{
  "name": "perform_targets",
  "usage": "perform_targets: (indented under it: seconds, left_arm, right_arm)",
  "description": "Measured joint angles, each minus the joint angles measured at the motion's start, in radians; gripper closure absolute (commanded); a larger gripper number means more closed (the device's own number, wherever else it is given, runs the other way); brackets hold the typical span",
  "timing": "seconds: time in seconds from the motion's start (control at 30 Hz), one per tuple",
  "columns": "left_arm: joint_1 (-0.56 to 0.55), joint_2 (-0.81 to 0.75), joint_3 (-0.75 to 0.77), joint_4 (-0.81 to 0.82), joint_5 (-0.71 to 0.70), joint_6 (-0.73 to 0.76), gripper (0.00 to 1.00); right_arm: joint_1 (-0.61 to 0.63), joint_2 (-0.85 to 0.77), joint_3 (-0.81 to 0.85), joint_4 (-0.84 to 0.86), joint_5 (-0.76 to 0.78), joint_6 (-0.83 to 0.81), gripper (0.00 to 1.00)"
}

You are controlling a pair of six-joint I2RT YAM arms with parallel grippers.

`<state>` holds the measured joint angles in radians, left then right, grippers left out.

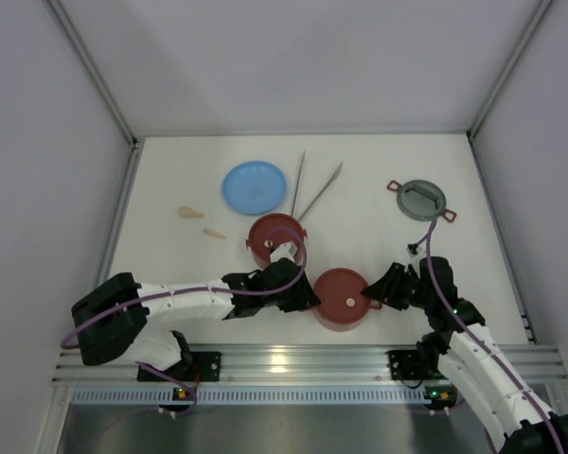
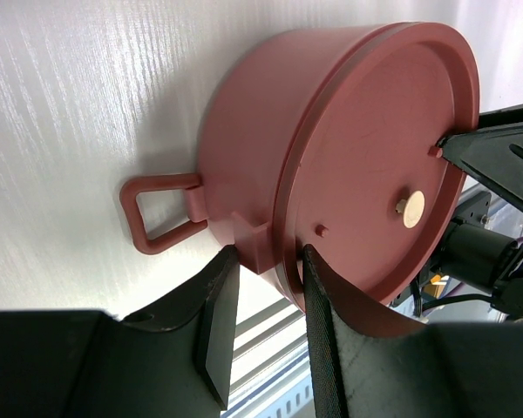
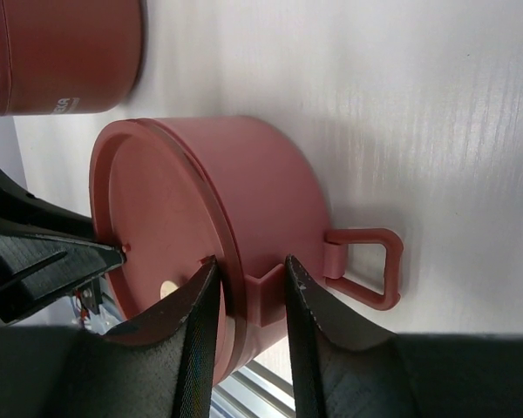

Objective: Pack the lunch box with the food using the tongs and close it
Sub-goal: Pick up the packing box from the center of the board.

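Observation:
The near bowl of the lunch box (image 1: 342, 299) sits on the table between both arms, its flat maroon lid (image 2: 375, 165) on and a small pale round spot on that lid. My left gripper (image 2: 268, 257) is shut on the bowl's left rim, one finger on the lid face and the other beside the side bracket (image 2: 248, 239). My right gripper (image 3: 250, 266) pinches the opposite rim and bracket (image 3: 266, 292) the same way. A second red bowl (image 1: 276, 238) stands just behind. The silver tongs (image 1: 308, 184) lie at the back. The food is hidden.
A light-blue plate (image 1: 255, 186) lies left of the tongs. The grey top lid with red handles (image 1: 422, 200) rests at the back right. Two pale beige bits (image 1: 189, 213) lie on the table at the left. Enclosure walls stand on three sides.

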<state>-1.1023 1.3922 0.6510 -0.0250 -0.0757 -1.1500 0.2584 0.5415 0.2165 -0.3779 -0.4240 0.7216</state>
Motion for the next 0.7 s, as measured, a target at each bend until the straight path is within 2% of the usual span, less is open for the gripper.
perform_targets:
  seconds: [0.1,0.7]
  left_arm:
    - [0.000,0.000,0.005,-0.010,-0.001,0.002,1.00]
    - [-0.013,0.005,0.047,-0.073,-0.035,0.049,1.00]
  right_arm:
    - [0.000,-0.006,0.000,-0.004,0.001,0.000,0.86]
    - [0.000,-0.004,0.047,-0.065,0.000,-0.013,0.88]
